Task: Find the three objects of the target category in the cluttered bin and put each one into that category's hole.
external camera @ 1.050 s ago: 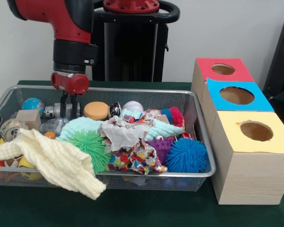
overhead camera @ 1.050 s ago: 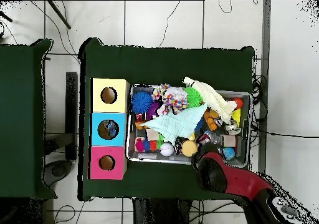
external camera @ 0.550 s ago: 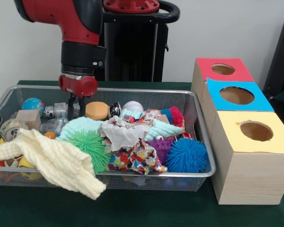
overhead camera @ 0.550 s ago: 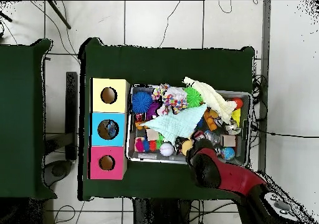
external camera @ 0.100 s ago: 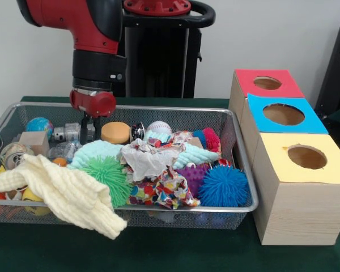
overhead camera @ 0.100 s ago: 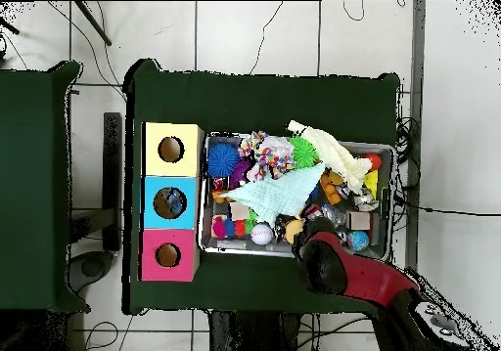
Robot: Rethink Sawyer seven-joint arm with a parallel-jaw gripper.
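Observation:
The wire bin (external camera @ 0.100 s ago: 158,107) holds a jumble of toys and cloths. My gripper (external camera @ 0.100 s ago: 89,129) hangs at its back left, open, fingers dipped between a silver metal cylinder (external camera @ 0.100 s ago: 65,134) and an orange disc (external camera @ 0.100 s ago: 115,132), with nothing seen gripped. Beside the disc lies a white baseball (external camera @ 0.100 s ago: 158,127). A mint cloth (external camera @ 0.100 s ago: 96,150), a patterned cloth (external camera @ 0.100 s ago: 158,187) and a cream knit cloth (external camera @ 0.100 s ago: 62,192) cover much of the pile. Green (external camera @ 0.100 s ago: 107,175), purple (external camera @ 0.100 s ago: 194,175) and blue (external camera @ 0.100 s ago: 224,186) spiky balls sit in front. Overhead, the arm (overhead camera @ 0.100 s ago: 333,264) hides the gripper.
Three wooden boxes with round holes stand right of the bin: red top (external camera @ 0.100 s ago: 266,85), blue top (external camera @ 0.100 s ago: 283,116), yellow top (external camera @ 0.100 s ago: 306,158). A globe ball (external camera @ 0.100 s ago: 39,126) and a wooden block (external camera @ 0.100 s ago: 34,141) lie at the bin's left end. The cream cloth hangs over the front rim.
In the front view the gripper has shifted right, from over the silver cylinder toward the orange disc. Over the last half second it has barely moved.

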